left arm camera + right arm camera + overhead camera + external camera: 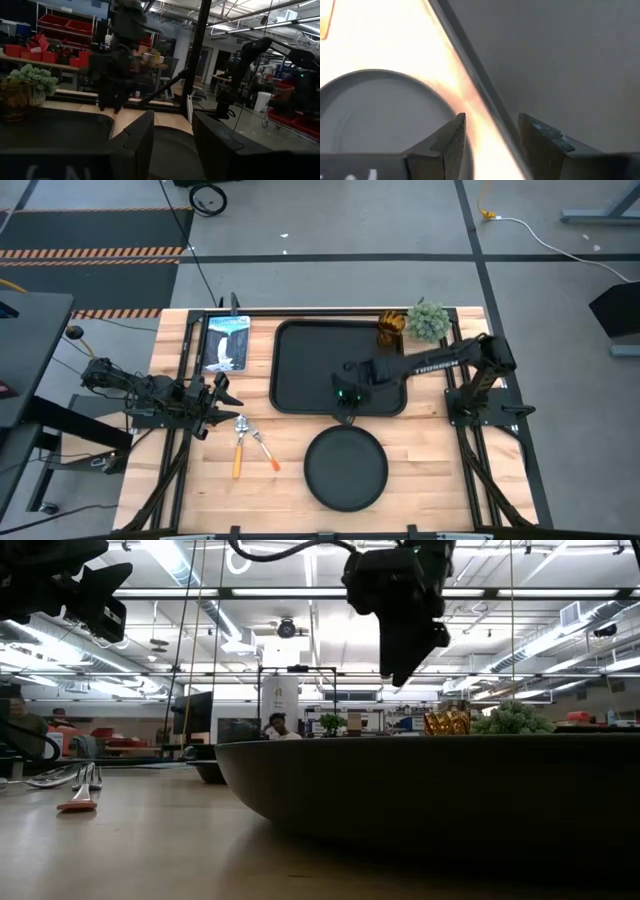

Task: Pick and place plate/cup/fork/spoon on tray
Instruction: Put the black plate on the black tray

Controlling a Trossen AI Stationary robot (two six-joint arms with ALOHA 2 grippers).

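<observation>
The black rectangular tray [340, 365] lies at the middle far side of the table. The round black plate [345, 468] lies flat on the wood just near of it and fills the low view [430, 790]. The amber cup [390, 330] stands at the tray's far right corner. The fork and spoon [252, 446], both orange-handled, lie side by side left of the plate. My right gripper [490, 135] is open and hangs above the tray's near rim [470, 75], with the plate [380, 115] just near of it. My left gripper [172, 140] is open and empty at the table's left, beside the cutlery.
A small green plant [428, 320] stands right of the cup. A blue-and-white flat card [225, 342] lies left of the tray. Black frame rails run along the table's left and right sides. Bare wood shows on both sides of the plate.
</observation>
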